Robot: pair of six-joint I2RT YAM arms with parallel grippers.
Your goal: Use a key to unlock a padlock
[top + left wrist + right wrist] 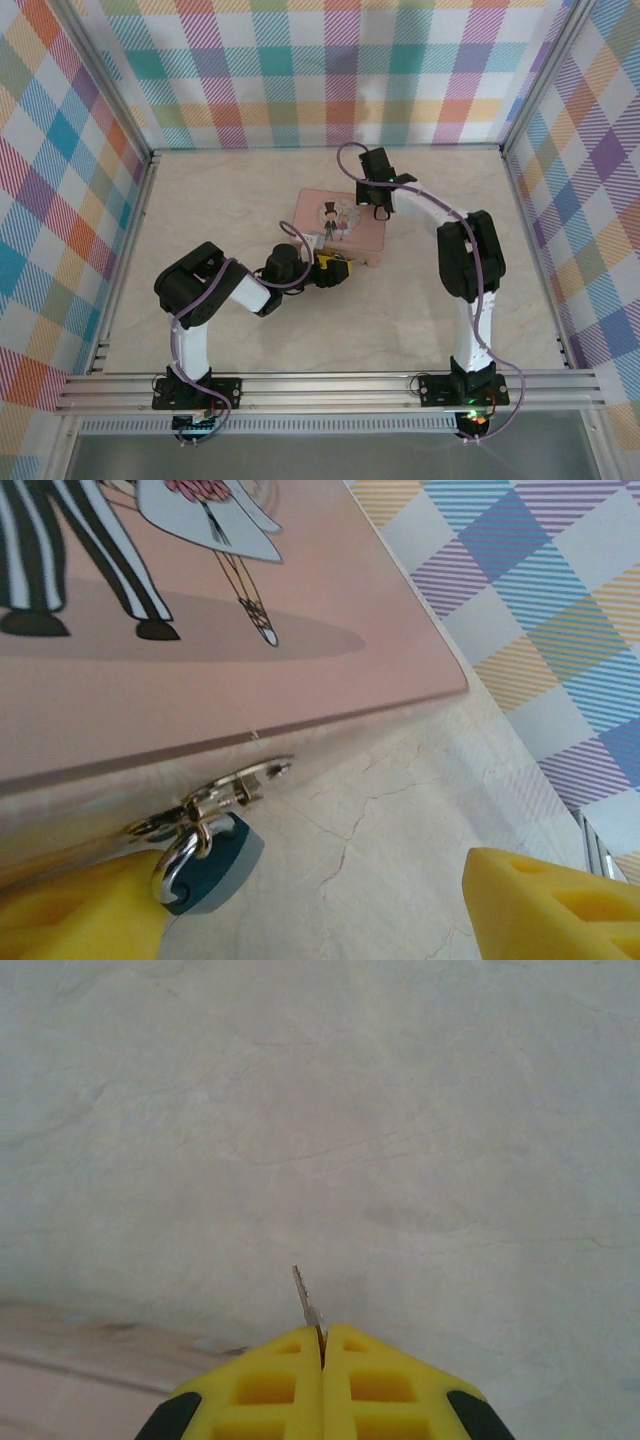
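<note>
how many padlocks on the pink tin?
1. The padlock hangs from the hasp on the pink tin's side, beside one finger of the left gripper. The tin's other sides are hidden.

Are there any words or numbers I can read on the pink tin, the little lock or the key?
No words or numbers can be read anywhere.
The pink tin has a cartoon picture, no letters seen.
The padlock shows no marking.
The key is too small to tell.

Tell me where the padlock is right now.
In the left wrist view the padlock hangs from the metal latch on the side of the pink tin, low left in frame, right beside a yellow finger of the left gripper.
</note>
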